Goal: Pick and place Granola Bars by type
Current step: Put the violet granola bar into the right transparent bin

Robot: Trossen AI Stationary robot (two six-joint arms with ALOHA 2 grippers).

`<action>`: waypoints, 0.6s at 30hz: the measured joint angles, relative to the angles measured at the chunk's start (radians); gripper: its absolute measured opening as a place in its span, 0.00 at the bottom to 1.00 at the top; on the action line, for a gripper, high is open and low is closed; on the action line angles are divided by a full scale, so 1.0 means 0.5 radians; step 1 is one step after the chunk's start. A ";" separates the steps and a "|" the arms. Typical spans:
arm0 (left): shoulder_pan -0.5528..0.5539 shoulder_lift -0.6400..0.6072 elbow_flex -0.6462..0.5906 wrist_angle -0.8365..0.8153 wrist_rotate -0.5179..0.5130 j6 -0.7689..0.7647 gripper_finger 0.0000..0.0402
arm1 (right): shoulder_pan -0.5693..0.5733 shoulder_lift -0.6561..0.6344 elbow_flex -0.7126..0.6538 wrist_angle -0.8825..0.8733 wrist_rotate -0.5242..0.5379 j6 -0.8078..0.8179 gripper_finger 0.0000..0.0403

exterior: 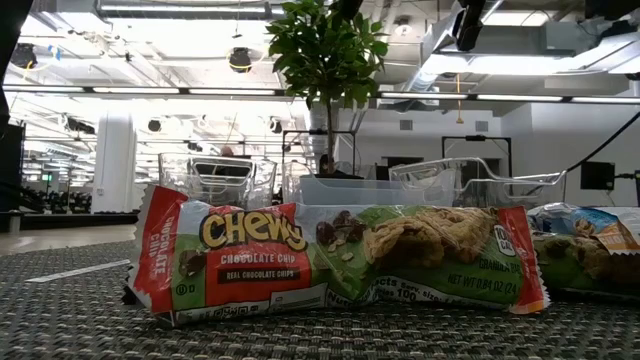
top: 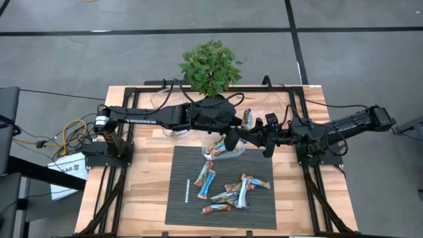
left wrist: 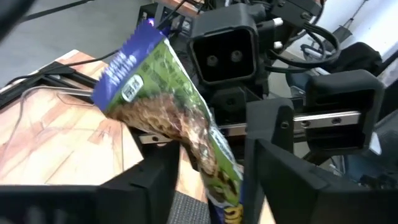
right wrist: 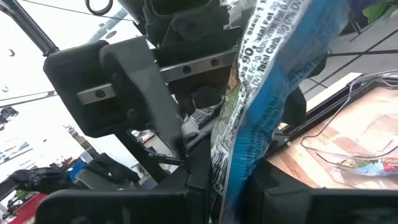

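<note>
**Two grippers meet over the table with one bar between them**

Both arms reach in to the middle of the table [top: 139,198], just above the far edge of the dark ribbed mat [top: 264,211]. The left gripper [top: 232,142] and the right gripper [top: 259,140] face each other at close range, and a blue-and-green granola bar [left wrist: 180,124] stands upright between them.

In the left wrist view that bar sits in the gap between the left fingers [left wrist: 273,162], which are spread and clear of the wrapper on at least one side. In the right wrist view the same bar runs up from between the right gripper's own fingers, which pinch its lower end.

Down on the mat, the loose granola bars [top: 231,192] lie scattered, some overlapping, with a thin white stick [top: 188,190] apart on the left-arm side. A clear container [top: 221,149] at the mat's far edge holds a few bars. From table height, a Chewy chocolate chip bar [exterior: 340,260] fills the foreground. A potted plant [top: 210,66] stands at the far edge.
</note>
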 joint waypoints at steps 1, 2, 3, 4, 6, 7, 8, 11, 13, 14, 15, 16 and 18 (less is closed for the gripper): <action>0.000 0.000 0.000 0.000 0.001 0.000 0.55 | 0.000 0.000 0.000 0.000 0.000 0.000 0.09; 0.000 0.000 0.000 0.000 0.001 0.000 0.58 | 0.000 0.000 0.000 0.000 0.000 0.000 0.09; 0.000 0.000 0.000 0.000 0.000 0.000 0.61 | 0.000 0.000 0.001 0.000 0.000 0.000 0.09; 0.000 0.000 0.000 0.000 -0.002 0.000 0.63 | 0.000 0.000 0.000 -0.001 0.000 0.000 0.09; 0.000 0.000 0.000 0.000 -0.028 0.001 0.67 | 0.000 0.000 0.000 -0.003 0.000 -0.001 0.10; 0.000 0.000 0.000 0.000 -0.044 0.002 0.68 | 0.000 0.000 0.000 -0.008 0.000 -0.001 0.10; 0.000 0.000 0.000 -0.002 -0.069 0.002 0.69 | 0.000 0.000 0.000 -0.016 0.000 -0.001 0.10; 0.000 -0.028 -0.002 -0.080 -0.142 0.014 0.69 | 0.000 -0.001 0.000 -0.070 0.001 0.000 0.09; 0.000 -0.064 -0.002 -0.189 -0.194 0.033 0.69 | 0.000 -0.001 -0.001 -0.114 0.001 0.000 0.09; 0.000 -0.078 -0.002 -0.223 -0.215 0.035 0.69 | 0.000 -0.001 -0.001 -0.126 0.001 0.000 0.09; 0.000 -0.097 -0.002 -0.246 -0.230 0.035 0.69 | -0.003 -0.001 -0.001 -0.142 0.001 0.000 0.09; 0.000 -0.112 -0.002 -0.303 -0.241 0.035 0.69 | -0.010 -0.005 -0.001 -0.167 0.000 0.000 0.09; 0.000 -0.148 -0.002 -0.356 -0.246 0.035 0.68 | -0.032 -0.018 -0.001 -0.215 0.001 0.001 0.10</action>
